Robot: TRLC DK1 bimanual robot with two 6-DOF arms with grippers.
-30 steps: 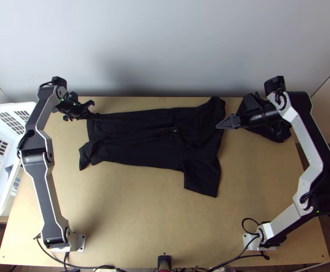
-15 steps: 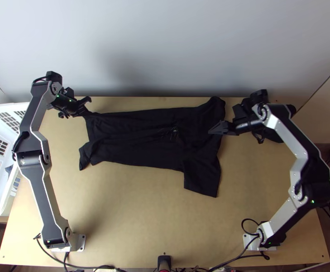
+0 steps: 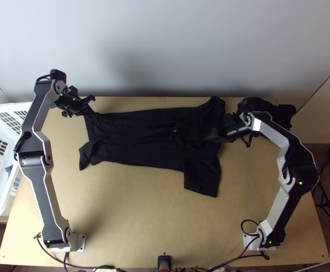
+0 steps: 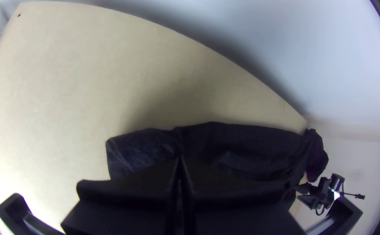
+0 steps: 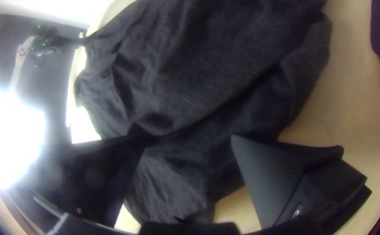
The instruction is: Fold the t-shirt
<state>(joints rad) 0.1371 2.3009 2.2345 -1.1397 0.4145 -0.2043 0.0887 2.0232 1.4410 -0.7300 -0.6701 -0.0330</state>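
T-shirt [image 3: 137,138], black and creased, is laid out lengthwise across the upper middle of the worktop [image 3: 133,204]; its upper-left corner is clamped in the jaws of the left gripper [image 3: 88,111]. At its right part, the right gripper [image 3: 211,135] is held with jaws wide apart. Another dark cloth [image 3: 284,116] is bunched at upper right; a white basket [image 3: 4,108] is seen at the left edge.
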